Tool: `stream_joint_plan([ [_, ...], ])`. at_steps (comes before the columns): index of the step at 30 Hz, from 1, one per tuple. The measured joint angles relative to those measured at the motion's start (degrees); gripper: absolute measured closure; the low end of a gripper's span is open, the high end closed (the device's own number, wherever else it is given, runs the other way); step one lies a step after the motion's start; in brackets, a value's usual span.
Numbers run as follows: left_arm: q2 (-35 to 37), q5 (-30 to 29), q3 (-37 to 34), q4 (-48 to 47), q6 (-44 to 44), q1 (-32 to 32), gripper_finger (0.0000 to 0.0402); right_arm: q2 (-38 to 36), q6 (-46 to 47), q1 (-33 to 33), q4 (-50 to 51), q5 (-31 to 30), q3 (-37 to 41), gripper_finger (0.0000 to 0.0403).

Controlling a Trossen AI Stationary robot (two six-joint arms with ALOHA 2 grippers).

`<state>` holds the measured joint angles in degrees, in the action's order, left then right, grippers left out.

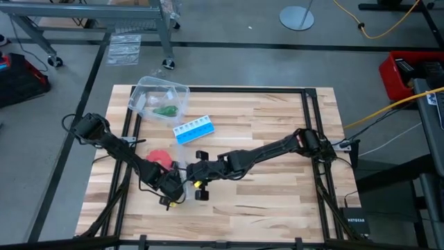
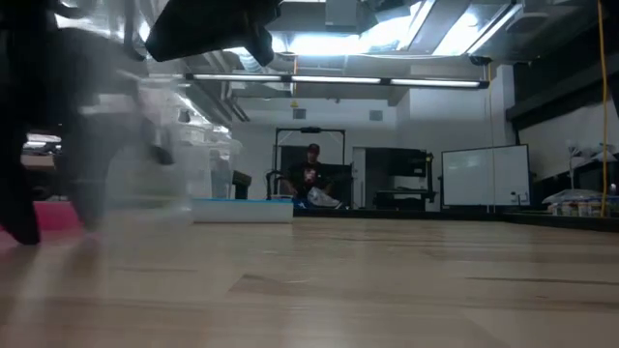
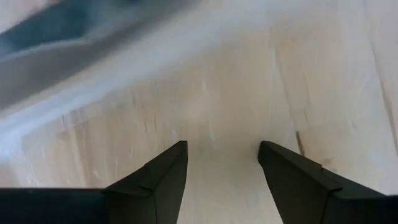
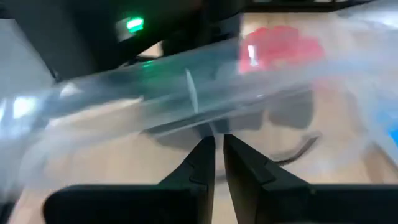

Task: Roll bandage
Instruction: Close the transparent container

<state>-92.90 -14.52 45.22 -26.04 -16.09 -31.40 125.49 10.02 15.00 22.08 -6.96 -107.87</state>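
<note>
Bandage [image 1: 166, 110]: a small dark green bundle lying inside the clear plastic container [image 1: 142, 89] at the far left of the table, well apart from both grippers. Left gripper [image 1: 173, 196] sits low over bare wood near the front edge, fingers spread, nothing between them. Right gripper [image 1: 197, 174] is just beside it, higher above the table; its fingers are nearly closed, and the wrist view shows a blurred clear sheet or tube across them, so whether anything is pinched cannot be told. Blue-and-white pill box [image 1: 193, 130] lies between grippers and container. Judgement: the bundle lies away toward the far side, nearer the left arm's base, which has the shorter reach; bundle's long axis not discernible
</note>
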Motion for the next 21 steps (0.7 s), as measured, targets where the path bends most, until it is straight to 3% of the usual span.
stream_joint_plan([
  [14,0.1,-0.2,0.4,-1.4,-2.5,0.1,0.0204,-0.1,0.5,-0.6,2.2,1.2,0.0,0.0363],
  [21,1.8,1.8,0.2,-3.8,-5.8,0.2,0.0204,-0.1,3.8,-1.4,8.5,5.3,-0.1,0.0363],
])
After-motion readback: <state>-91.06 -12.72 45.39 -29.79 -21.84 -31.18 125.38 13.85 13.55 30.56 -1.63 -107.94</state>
